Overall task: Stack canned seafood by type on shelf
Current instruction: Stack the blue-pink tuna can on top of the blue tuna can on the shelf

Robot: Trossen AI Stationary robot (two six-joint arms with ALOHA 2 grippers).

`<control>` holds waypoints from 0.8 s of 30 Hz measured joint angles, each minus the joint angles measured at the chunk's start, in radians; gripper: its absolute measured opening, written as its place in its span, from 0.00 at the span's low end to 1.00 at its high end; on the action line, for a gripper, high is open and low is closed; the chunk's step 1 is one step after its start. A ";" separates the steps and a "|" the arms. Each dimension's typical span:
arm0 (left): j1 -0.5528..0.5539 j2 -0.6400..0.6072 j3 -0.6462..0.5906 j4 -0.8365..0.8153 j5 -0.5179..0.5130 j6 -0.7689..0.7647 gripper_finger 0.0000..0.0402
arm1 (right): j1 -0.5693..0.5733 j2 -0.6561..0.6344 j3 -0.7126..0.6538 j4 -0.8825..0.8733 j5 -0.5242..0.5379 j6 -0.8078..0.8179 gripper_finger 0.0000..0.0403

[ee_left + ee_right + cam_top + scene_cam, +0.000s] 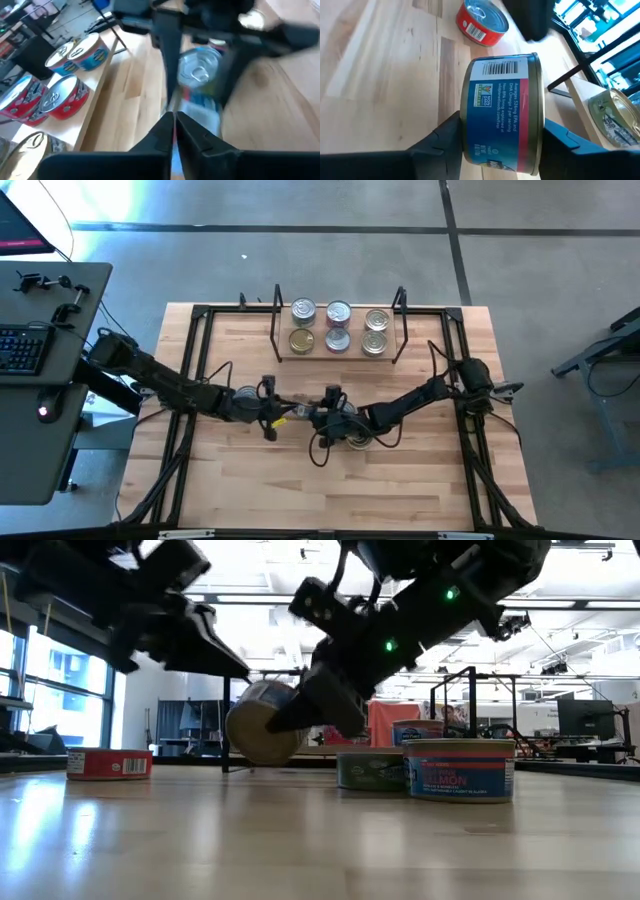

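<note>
My right gripper (318, 418) is shut on a blue-labelled tin (500, 115) at the table's middle; the tin also shows tilted in the low view (262, 722). My left gripper (175, 125) is shut and empty, its tips just left of that tin, and I cannot tell whether they touch it. Several tins (338, 326) stand in two rows on the board of the shelf (283, 356) at the far middle. A red tin (482, 20) stands on its base on the table to the left. My right gripper pinches the tin between its two fingers (445, 142), one on each flat end (466, 125). The fingers come nearly level from the table's right. The tin lies on its side, its barcode showing, tilted and low over the table; I cannot tell whether its lower rim touches.
A blue salmon tin (460, 768) and a green tin (370, 768) stand on the table under my right arm. The black frame (200, 380) runs around the tabletop. Bare wood lies toward the near edge (330, 490).
</note>
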 joint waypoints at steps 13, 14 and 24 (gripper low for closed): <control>-0.028 -0.053 0.000 -0.075 0.070 0.117 0.43 | -0.015 -0.059 0.070 -0.207 -0.053 0.102 0.41; -0.027 -0.040 0.000 -0.060 0.070 0.142 0.47 | -0.019 -0.059 0.091 -0.246 -0.062 0.104 0.41; 0.027 0.164 0.013 0.220 0.018 0.289 0.62 | -0.029 -0.058 0.232 -0.547 -0.054 0.182 0.41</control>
